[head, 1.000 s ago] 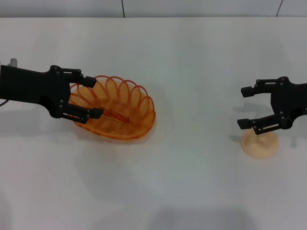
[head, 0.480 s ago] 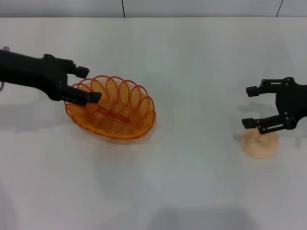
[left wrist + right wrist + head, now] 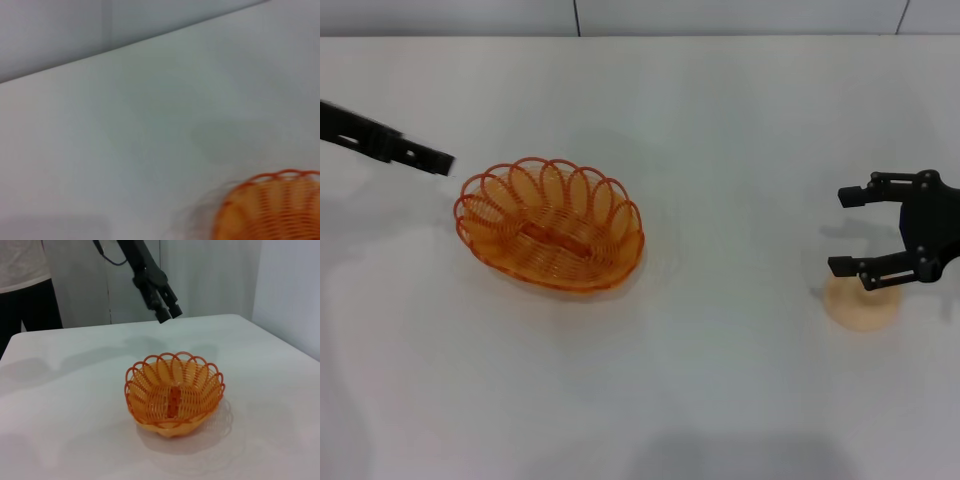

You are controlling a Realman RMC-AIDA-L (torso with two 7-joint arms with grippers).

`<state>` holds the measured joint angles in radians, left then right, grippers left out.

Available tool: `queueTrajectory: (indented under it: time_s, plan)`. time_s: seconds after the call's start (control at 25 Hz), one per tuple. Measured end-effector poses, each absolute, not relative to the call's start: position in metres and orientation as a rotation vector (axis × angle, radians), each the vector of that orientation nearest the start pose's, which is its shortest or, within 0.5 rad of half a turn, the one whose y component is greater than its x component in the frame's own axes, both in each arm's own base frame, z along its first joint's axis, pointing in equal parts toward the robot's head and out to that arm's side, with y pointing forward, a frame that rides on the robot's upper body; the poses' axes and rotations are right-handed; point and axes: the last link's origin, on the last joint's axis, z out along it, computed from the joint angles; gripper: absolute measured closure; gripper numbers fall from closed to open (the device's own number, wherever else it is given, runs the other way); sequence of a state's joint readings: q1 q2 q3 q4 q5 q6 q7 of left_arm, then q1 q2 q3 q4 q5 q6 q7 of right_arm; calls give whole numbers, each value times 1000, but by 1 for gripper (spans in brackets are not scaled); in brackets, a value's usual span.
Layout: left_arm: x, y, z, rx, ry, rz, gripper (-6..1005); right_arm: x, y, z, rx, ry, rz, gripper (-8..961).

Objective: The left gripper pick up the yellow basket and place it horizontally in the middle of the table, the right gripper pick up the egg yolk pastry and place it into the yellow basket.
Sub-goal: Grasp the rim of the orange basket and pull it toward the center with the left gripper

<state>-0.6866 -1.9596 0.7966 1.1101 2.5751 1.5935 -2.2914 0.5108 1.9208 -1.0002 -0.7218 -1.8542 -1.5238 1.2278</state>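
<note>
The yellow basket [image 3: 550, 225] stands upright on the white table [image 3: 720, 120], left of the middle, and nothing is in it. It also shows in the right wrist view [image 3: 172, 395] and, in part, in the left wrist view [image 3: 275, 210]. My left gripper [image 3: 420, 157] is raised off to the basket's far left, apart from it. The right wrist view shows the left gripper [image 3: 167, 312] with its fingertips slightly apart and empty. My right gripper [image 3: 852, 230] is open and hovers just above the egg yolk pastry [image 3: 862, 305], which lies on the table at the right.
A person [image 3: 25, 285] in a white shirt and dark trousers stands beyond the table's far side in the right wrist view. A grey wall runs behind the table [image 3: 620, 15].
My left gripper has drawn back from the basket's rim to the left. The basket stays put. My right gripper has stayed almost still over the pastry.
</note>
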Motion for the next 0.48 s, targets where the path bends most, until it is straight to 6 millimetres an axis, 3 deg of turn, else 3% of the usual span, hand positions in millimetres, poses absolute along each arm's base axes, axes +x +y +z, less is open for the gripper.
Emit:
queueTrajectory:
  time_s: [0.2, 0.48]
  plan:
    - [-253, 401, 93, -2382, -1199, 201, 126, 268, 340, 34, -2845, 176, 430, 79]
    - [-261, 406, 60, -2414, -1199, 207, 126, 268, 338, 32, -2848, 177, 435, 79]
